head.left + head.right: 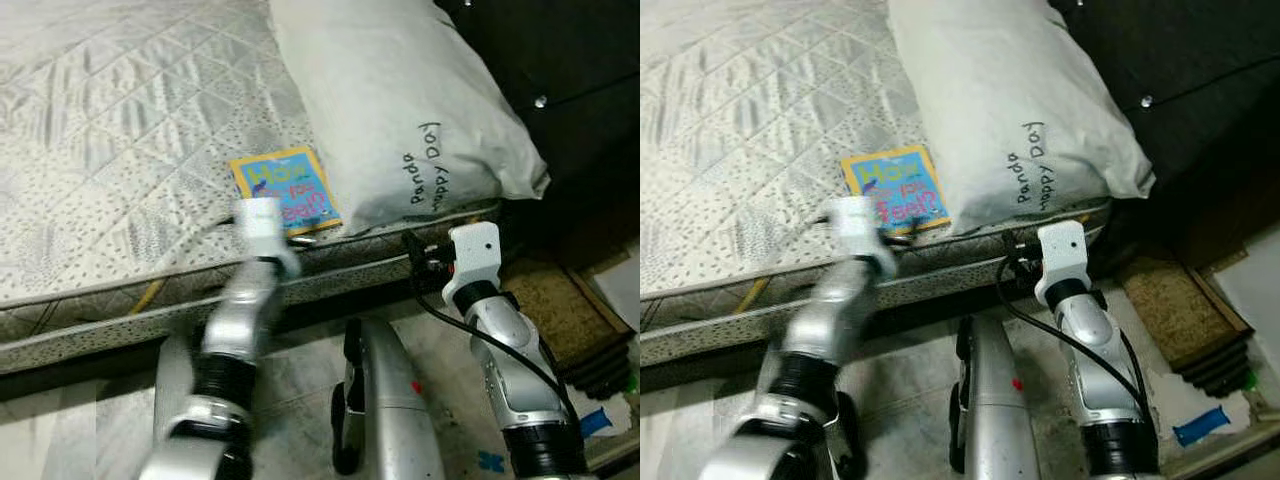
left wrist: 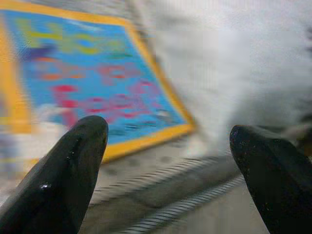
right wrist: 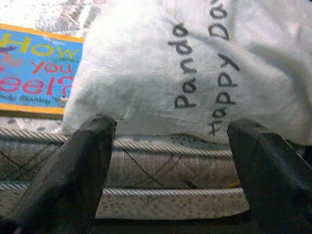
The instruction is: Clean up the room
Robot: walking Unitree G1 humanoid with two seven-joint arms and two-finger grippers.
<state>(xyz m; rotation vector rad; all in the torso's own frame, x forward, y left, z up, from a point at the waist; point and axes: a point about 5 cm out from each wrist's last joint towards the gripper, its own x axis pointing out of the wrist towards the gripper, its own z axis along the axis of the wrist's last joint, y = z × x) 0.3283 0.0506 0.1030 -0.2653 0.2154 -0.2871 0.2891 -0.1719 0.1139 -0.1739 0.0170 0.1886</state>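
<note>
A blue picture book (image 1: 283,188) with a yellow border lies flat on the grey quilted mattress (image 1: 110,140), near its front edge and beside a white pillow (image 1: 400,100) printed "Panda Happy Day". My left gripper (image 2: 168,146) is open just short of the book's near edge, its fingers (image 2: 68,170) spread with nothing between them. My right gripper (image 3: 170,141) is open too, held in front of the mattress side below the pillow's corner. One corner of the book (image 3: 34,73) is tucked against the pillow.
The mattress side (image 1: 120,310) runs across in front of me. A dark headboard or cabinet (image 1: 560,60) stands at the right. Brown flat boards (image 1: 555,310) and a blue item (image 1: 1200,425) lie on the floor to the right. My silver torso (image 1: 390,410) shows below.
</note>
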